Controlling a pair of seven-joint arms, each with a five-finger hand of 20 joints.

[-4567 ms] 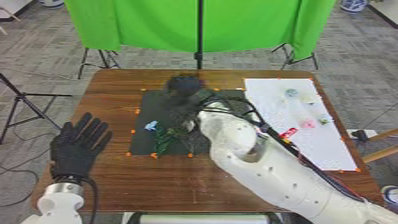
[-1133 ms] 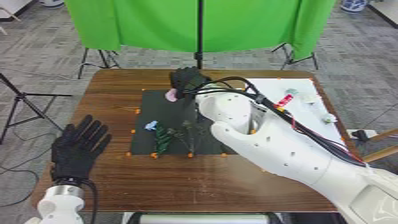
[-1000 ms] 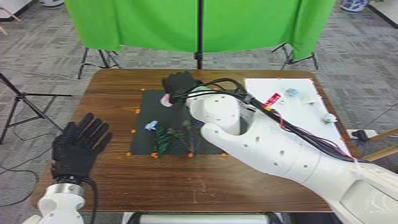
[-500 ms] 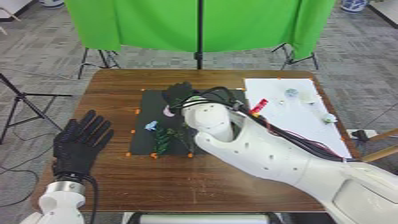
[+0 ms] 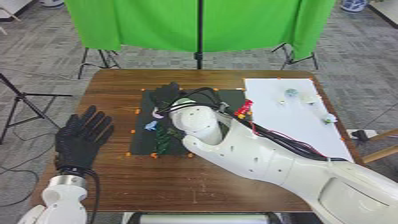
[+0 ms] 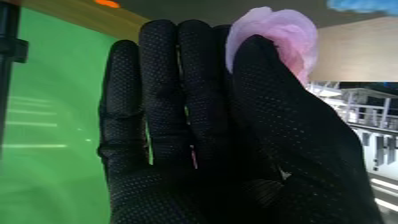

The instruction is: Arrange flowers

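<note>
Right hand (image 5: 166,95) holds pink flower (image 6: 296,36) at thumb tip.

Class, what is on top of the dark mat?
On the dark mat lie a blue flower and green leaves. The right hand, pinching a pink flower, is over it. What the white arm covers cannot be seen.

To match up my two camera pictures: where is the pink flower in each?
Head view: the pink flower is over the left part of the dark mat, beside the right hand.
Right wrist view: the pink flower is pinched between that hand's thumb and fingers.
Shared landmark: the green cloth.
</note>
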